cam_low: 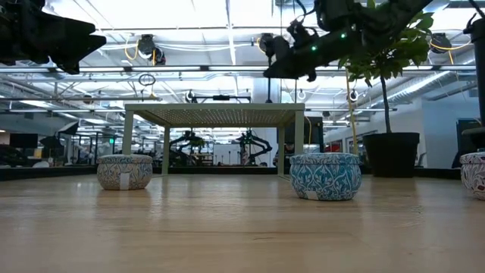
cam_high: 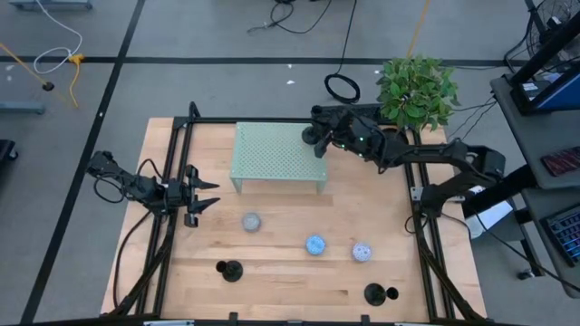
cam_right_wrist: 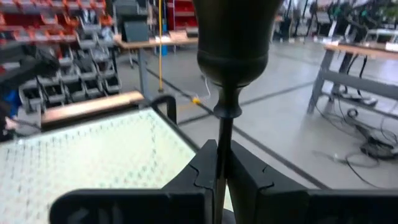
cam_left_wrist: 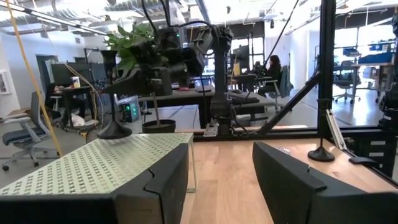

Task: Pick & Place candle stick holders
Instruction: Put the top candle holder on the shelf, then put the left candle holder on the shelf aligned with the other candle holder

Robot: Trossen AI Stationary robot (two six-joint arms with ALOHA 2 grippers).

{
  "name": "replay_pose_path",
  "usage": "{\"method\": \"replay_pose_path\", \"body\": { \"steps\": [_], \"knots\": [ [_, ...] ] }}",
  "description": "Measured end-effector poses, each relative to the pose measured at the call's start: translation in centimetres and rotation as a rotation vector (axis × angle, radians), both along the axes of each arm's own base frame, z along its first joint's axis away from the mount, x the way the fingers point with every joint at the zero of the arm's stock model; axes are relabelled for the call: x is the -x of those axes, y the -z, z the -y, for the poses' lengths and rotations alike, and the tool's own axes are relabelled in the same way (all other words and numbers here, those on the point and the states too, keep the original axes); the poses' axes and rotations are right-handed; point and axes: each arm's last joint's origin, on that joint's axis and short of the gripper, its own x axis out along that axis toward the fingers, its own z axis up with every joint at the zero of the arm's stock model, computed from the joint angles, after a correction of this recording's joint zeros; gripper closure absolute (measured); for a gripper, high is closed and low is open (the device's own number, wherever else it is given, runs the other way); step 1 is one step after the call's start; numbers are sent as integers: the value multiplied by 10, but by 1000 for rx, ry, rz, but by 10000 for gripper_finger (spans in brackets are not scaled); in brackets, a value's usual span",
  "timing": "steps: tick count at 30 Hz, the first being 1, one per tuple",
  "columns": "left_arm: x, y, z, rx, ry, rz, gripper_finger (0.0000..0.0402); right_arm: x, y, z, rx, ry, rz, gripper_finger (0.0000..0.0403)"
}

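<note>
A light green perforated stand (cam_high: 276, 154) sits at the table's far middle. My right gripper (cam_high: 317, 129) is over its far right corner, shut on a black candle stick holder (cam_left_wrist: 115, 127). The holder's disc base is low over the stand's top; I cannot tell whether it touches. Two more holders stand on their bases near the front edge, one at left (cam_high: 229, 269) and one at right (cam_high: 376, 292). My left gripper (cam_high: 207, 195) waits open at the table's left, clear of everything. My right gripper pinches the holder's thin stem (cam_right_wrist: 222, 146) between its two fingers. The fingers lie about level and reach in from the table's right side. The holder's wide end (cam_right_wrist: 236, 43) stands out beyond the fingertips, over the stand's far corner.
Three patterned blue and white tins (cam_high: 251, 221) (cam_high: 314, 244) (cam_high: 362, 252) stand in a row in front of the stand. A potted plant (cam_high: 417, 91) is at the far right corner. Black frame rails (cam_high: 172, 145) run along the table's sides.
</note>
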Motion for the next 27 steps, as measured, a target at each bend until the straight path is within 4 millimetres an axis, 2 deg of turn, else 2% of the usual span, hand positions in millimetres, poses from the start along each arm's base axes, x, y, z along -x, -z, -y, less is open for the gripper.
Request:
{"method": "replay_pose_path", "body": {
  "steps": [6,12,23,27],
  "knots": [
    [0,0,0,1,0,0,215,-3,10,10,5,29,-16,391],
    [0,0,0,1,0,-2,215,-3,12,13,3,38,-21,377],
    [-2,8,4,-55,91,-75,215,-3,12,12,1,32,-24,287],
    [-4,13,6,-18,130,-122,215,-3,13,12,-1,28,-27,252]
  ]
}}
